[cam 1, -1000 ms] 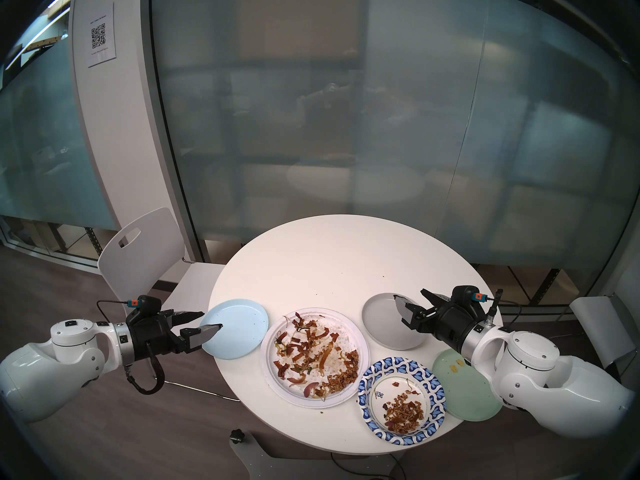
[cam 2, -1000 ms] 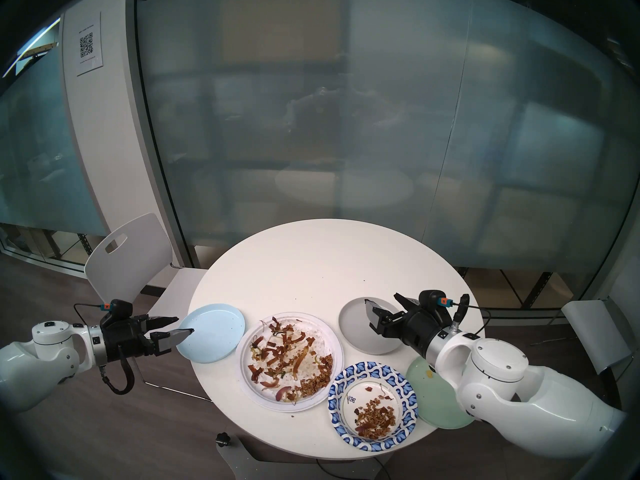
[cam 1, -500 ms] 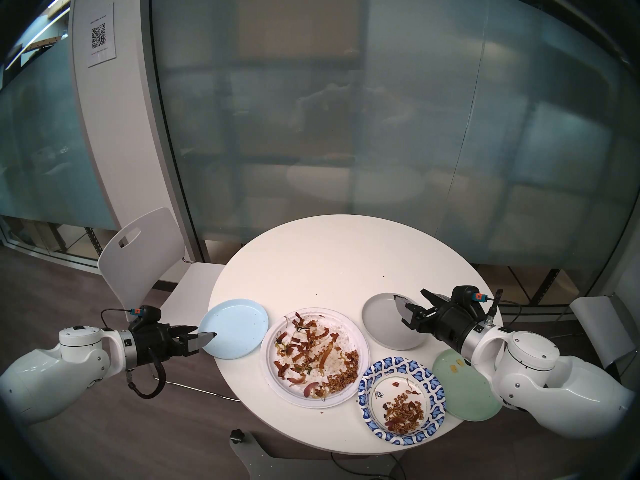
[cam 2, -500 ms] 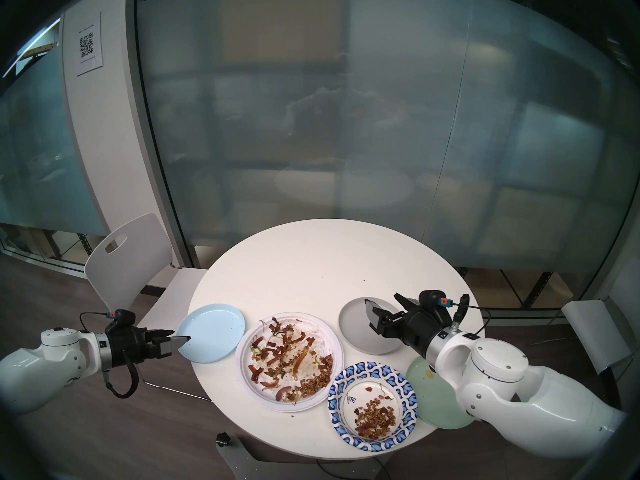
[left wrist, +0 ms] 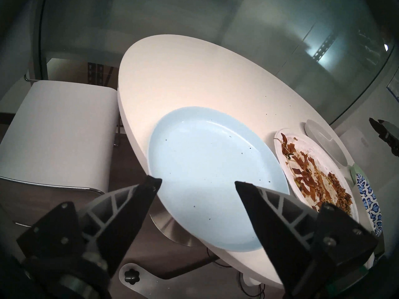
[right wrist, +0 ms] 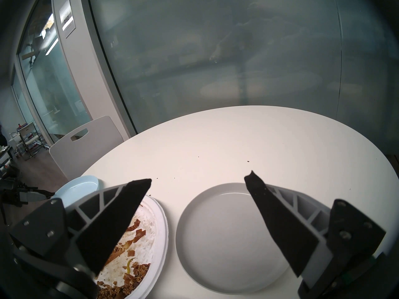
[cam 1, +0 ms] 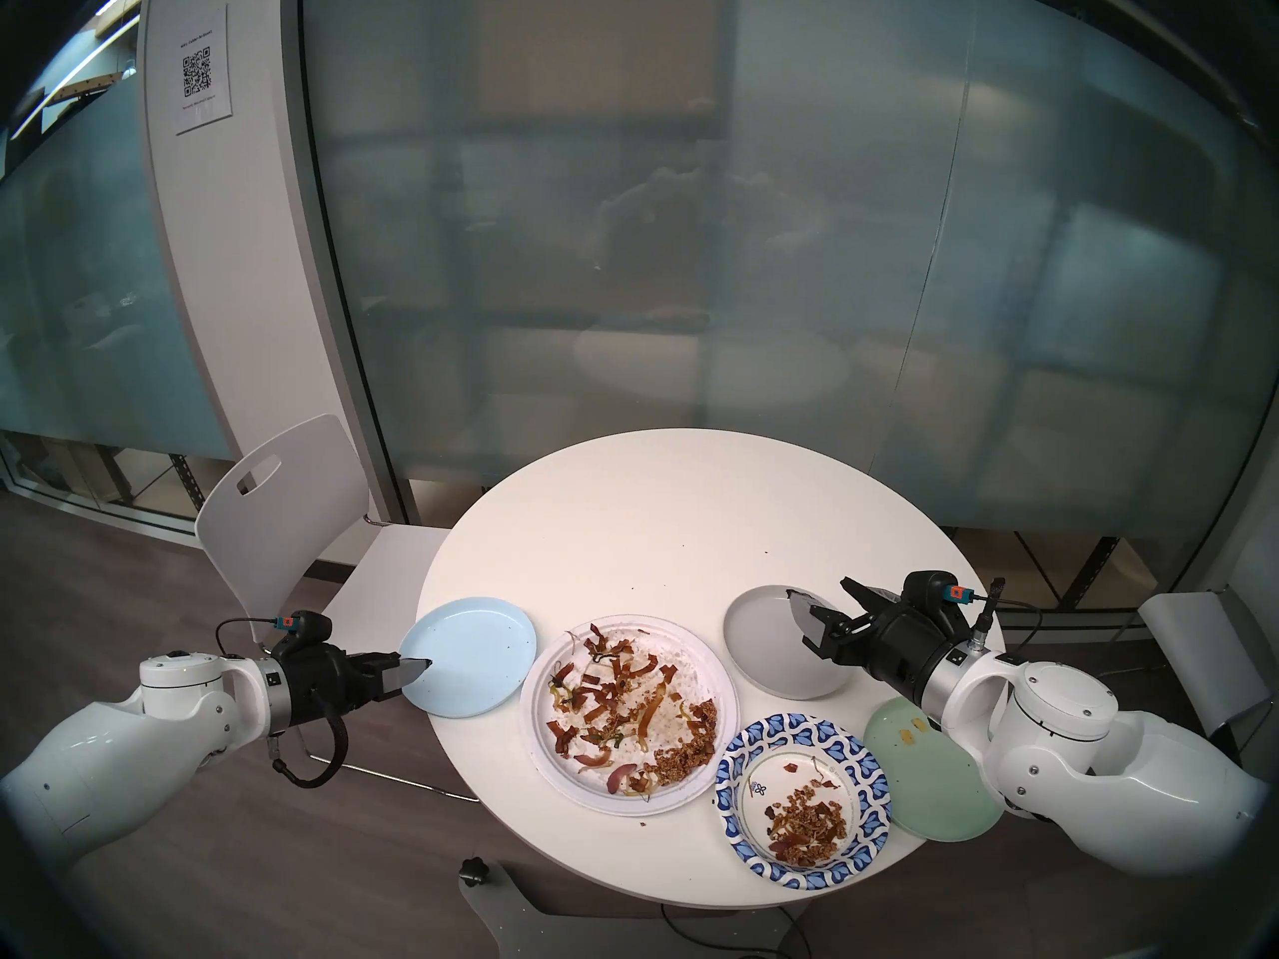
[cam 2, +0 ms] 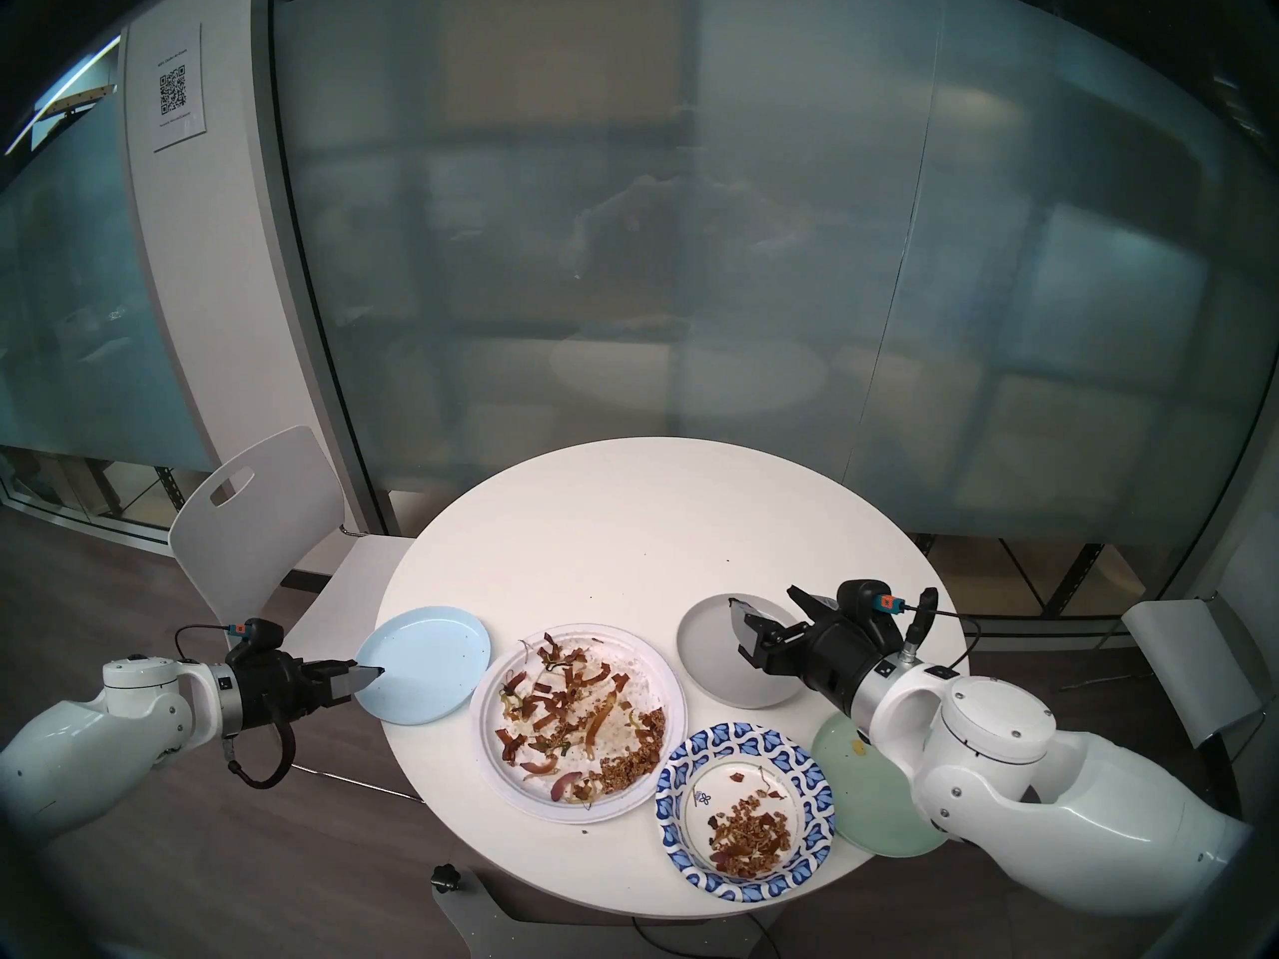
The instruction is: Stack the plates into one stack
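Left hand (left wrist: 197, 182), open, straddles the blue plate's (left wrist: 207, 162) overhanging rim; a skewed pinch might tip it off the bench (left wrist: 194, 76).

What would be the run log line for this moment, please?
stage: reaching first plate | left gripper: open, fingers astride pale-blue plate rim | right gripper: open, above grey plate | stack: none

Round white table (cam 1: 678, 521) on dark wood-look floor (cam 1: 138, 591); white chair (cam 1: 284, 515) tucked at left; frosted glass wall (cam 1: 692, 245) behind; QR notice (cam 1: 201, 72) on white pillar.
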Robot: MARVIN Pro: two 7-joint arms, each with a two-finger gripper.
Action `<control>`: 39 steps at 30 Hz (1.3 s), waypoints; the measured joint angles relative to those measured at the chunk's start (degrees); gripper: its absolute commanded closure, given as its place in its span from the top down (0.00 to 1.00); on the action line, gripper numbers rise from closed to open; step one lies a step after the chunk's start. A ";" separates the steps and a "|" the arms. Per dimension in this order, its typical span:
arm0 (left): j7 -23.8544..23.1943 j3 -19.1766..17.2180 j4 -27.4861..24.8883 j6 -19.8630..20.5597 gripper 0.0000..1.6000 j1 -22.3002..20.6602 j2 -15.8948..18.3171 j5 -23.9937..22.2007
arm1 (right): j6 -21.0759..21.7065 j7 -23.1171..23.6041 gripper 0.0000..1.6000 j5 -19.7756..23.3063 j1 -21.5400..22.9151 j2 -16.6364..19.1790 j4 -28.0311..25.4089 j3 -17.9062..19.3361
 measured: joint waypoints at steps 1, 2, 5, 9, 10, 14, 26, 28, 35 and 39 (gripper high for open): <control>-0.08 0.17 0.20 0.19 0.71 -0.44 -0.20 0.12 | 0.00 0.00 1.00 0.00 0.00 0.00 0.00 0.00; -0.24 0.42 0.51 0.44 0.72 -1.02 -0.44 0.26 | 0.00 0.00 1.00 0.00 0.00 0.00 0.00 0.01; -0.75 1.57 1.62 1.03 0.73 -2.77 -1.10 0.81 | 0.01 0.00 1.00 -0.01 0.00 -0.01 0.00 0.01; -1.44 2.53 2.61 1.44 0.75 -4.44 -1.78 1.33 | 0.01 0.00 1.00 -0.01 -0.01 -0.01 0.00 0.01; -1.64 2.70 2.84 1.54 0.75 -4.80 -1.93 1.43 | 0.02 0.00 1.00 -0.01 -0.01 -0.01 0.00 0.01; -2.28 3.01 3.49 1.89 0.75 -5.70 -2.30 1.55 | 0.02 0.00 1.00 -0.02 -0.01 -0.03 0.00 0.01; -4.26 1.96 3.60 2.87 0.82 -6.07 -1.51 0.62 | 0.04 0.00 1.00 -0.03 -0.02 -0.05 0.00 0.01; -4.53 1.70 3.51 2.80 0.81 -6.03 -1.22 0.57 | 0.04 0.00 1.00 -0.03 -0.03 -0.05 0.00 0.01; -5.44 1.63 3.84 2.41 0.80 -6.21 -0.34 1.27 | 0.04 0.00 1.00 -0.03 -0.03 -0.05 0.00 0.01; -5.45 2.67 4.49 2.07 0.80 -6.62 -0.22 3.19 | 0.04 0.00 1.00 -0.03 -0.03 -0.06 0.00 0.01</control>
